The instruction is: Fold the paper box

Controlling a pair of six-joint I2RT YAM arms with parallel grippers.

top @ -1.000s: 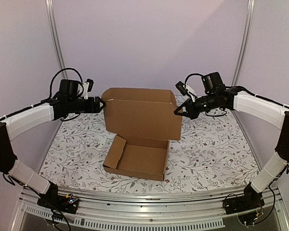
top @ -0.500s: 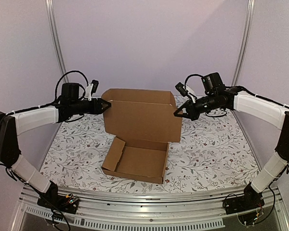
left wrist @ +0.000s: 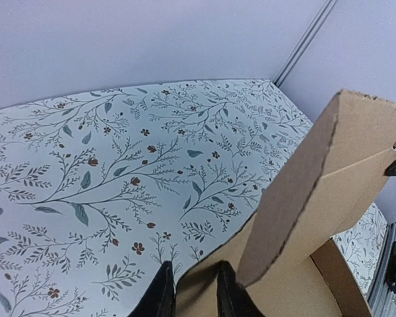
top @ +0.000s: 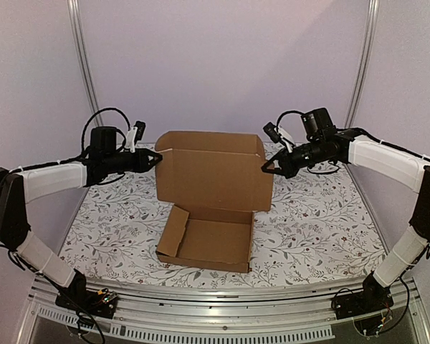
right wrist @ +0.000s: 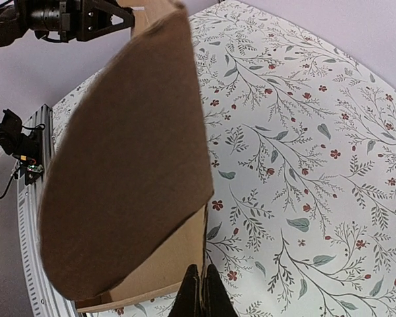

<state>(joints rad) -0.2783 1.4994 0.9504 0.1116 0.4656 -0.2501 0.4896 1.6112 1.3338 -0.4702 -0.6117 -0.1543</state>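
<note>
Table [top: 330, 229]: covered in a flowered cloth, it fills the lower half of the top view.
Paper box [top: 222, 186]: brown and half formed, it sits on the cloth in the middle of the frame, between the two arms.
Lid [top: 201, 172]: stands upright at the back, with its top edge bent forward.
Tray [top: 215, 240]: lies open below the lid, with its left wall raised.
Right gripper [top: 265, 169]: the jaws are pressed together, the tip is at the lid's right edge, and the cardboard's edge shows between the fingers.
Left gripper [top: 155, 159]: it is at the lid's upper left corner. A narrow gap remains between the jaws and cardboard shows in it, but I cannot tell whether they pinch it.
Change: the left jaws have drawn in from wide apart, and the box has slid slightly right in the frame.
Meaning: the left arm is probably taking hold of the lid's side flap to fold it in. Closing the lid is not yet done.
</note>
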